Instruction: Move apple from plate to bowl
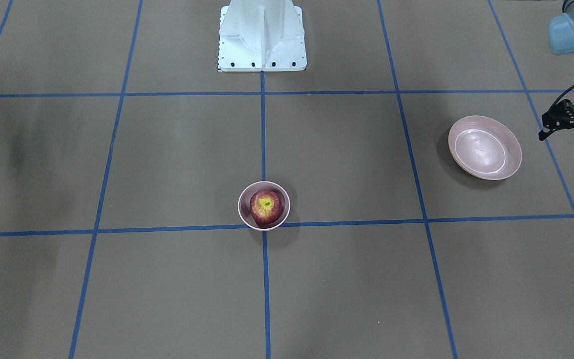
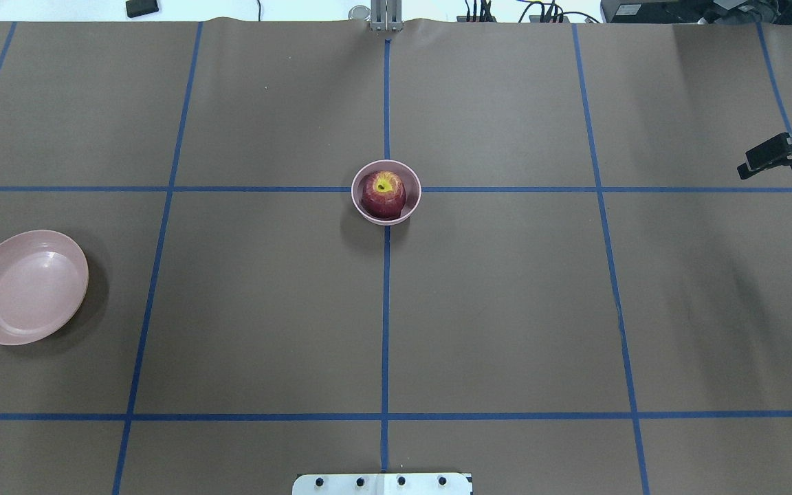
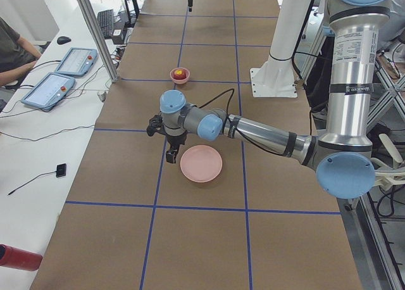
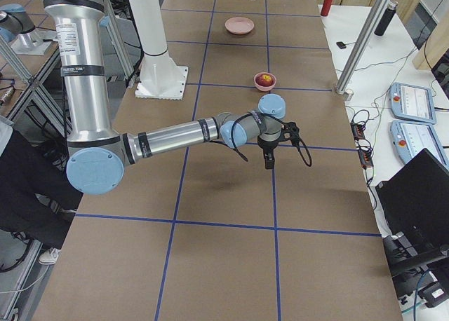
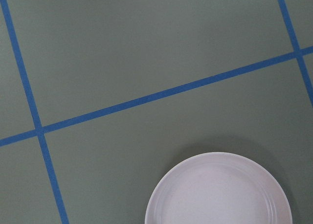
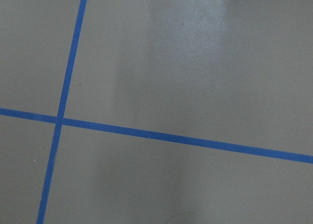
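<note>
The dark red apple (image 1: 265,206) with its yellow stem end up sits inside the small deep pink bowl (image 1: 241,205) at the table's middle; both also show in the overhead view, the apple (image 2: 383,194) and the bowl (image 2: 357,194). The wide shallow pink plate (image 1: 485,147) lies empty on my left side, also in the overhead view (image 2: 25,287) and the left wrist view (image 5: 218,190). My left gripper (image 1: 566,138) hovers open and empty just beyond the plate's outer side. My right gripper (image 2: 779,150) hovers open and empty at the far right, well away from the bowl.
The white robot base (image 1: 262,36) stands at the table's robot-side edge. Blue tape lines grid the brown table. Two tablets (image 3: 49,89) and a metal post (image 3: 95,37) stand along the operators' side, where a person sits.
</note>
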Robot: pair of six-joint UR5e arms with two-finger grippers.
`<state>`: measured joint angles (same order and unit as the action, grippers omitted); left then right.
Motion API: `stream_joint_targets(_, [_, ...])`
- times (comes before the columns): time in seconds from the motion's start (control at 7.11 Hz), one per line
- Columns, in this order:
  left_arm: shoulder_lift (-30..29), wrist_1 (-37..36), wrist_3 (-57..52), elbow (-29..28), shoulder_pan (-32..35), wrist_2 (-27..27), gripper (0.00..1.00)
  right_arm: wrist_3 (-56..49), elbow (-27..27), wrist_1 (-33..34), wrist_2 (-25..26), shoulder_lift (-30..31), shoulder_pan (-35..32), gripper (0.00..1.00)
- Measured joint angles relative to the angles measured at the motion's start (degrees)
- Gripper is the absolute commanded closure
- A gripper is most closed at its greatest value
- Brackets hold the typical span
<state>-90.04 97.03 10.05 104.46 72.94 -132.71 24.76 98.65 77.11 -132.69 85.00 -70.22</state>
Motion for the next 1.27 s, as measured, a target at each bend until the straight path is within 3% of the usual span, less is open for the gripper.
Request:
stream_joint_targets(0.28, [0.06,0.0,-0.08,-0.21,-0.01,0.0,0.02,-2.43,-0.15,3.03,0.7,-0.5,0.02,0.0])
stream_joint_targets(0.7, [0.11,0.0,-0.05,-0.35,-0.07,0.07,0.02,-9.79,-0.12,16.05,1.6,-5.89,-1.1,0.0])
stream_joint_targets(1.27, [-0.4,0.0,0.31,-0.07,-0.08,0.17,0.02,-11.64,0.4,18.16,1.96,-6.89,-1.48,0.0])
